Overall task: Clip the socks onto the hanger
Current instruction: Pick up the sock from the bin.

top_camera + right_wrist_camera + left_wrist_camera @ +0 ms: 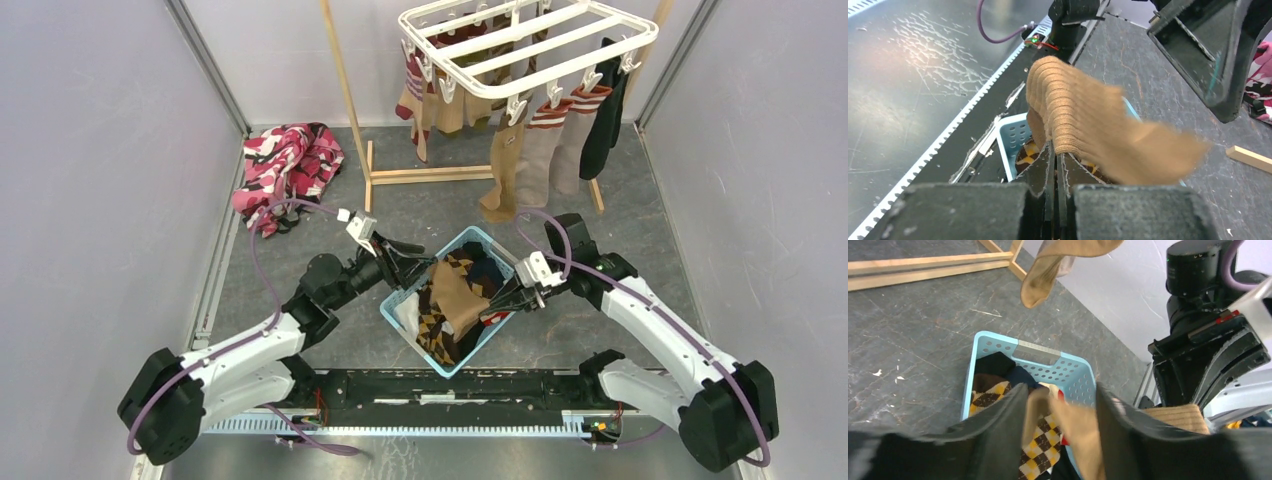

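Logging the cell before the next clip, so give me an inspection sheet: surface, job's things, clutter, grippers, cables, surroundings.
surface: dark grey tabletop, scuffed.
job's things: white hanger with several socks clipped; tan sock above light blue basket holding argyle socks.
clutter: pink patterned cloth at far left.
grippers: right gripper shut on tan sock; left gripper open, sock between its fingers.
cables: purple cables along both arms.
surroundings: wooden stand, pale walls.
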You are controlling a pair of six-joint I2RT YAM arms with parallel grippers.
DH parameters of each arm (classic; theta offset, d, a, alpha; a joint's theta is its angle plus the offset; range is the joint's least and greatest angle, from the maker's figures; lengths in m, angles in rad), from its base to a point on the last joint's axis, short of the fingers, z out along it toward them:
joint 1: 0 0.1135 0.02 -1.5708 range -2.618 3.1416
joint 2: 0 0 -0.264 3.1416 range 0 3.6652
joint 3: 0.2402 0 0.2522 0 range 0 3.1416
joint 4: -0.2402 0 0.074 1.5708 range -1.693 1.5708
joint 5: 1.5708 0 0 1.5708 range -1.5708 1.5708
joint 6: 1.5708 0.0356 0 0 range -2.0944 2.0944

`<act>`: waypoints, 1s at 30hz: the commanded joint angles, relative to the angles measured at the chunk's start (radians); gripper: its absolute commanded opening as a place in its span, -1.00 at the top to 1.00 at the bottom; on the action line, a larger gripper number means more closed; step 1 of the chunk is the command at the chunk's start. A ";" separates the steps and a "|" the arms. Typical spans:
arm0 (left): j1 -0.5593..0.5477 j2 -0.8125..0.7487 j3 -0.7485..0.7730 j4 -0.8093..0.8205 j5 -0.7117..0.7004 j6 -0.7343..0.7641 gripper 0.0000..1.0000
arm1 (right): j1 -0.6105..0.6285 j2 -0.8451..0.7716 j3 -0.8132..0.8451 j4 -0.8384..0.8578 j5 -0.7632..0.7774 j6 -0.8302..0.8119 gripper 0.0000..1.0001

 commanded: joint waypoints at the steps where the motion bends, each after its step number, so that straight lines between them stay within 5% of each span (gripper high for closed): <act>1: 0.004 -0.117 0.032 -0.100 0.045 0.171 -0.34 | -0.028 0.017 0.055 -0.153 -0.112 -0.147 1.00; 5: 0.004 -0.314 -0.010 -0.203 -0.034 0.323 -0.66 | -0.055 0.013 0.081 -0.202 -0.113 -0.181 1.00; 12: -0.026 -0.551 -0.199 0.045 0.161 0.448 -0.72 | -0.177 0.079 0.132 -0.302 -0.111 -0.208 1.00; 18: -0.240 -0.430 -0.099 -0.072 0.201 0.869 -0.69 | -0.189 0.150 0.135 -0.229 -0.045 -0.096 1.00; 24: -0.422 -0.263 0.097 -0.392 0.030 1.397 -0.67 | -0.193 0.106 0.008 0.268 0.108 0.442 1.00; 30: -0.467 -0.184 0.145 -0.477 -0.015 1.604 -0.64 | -0.195 0.120 -0.001 0.337 0.095 0.550 1.00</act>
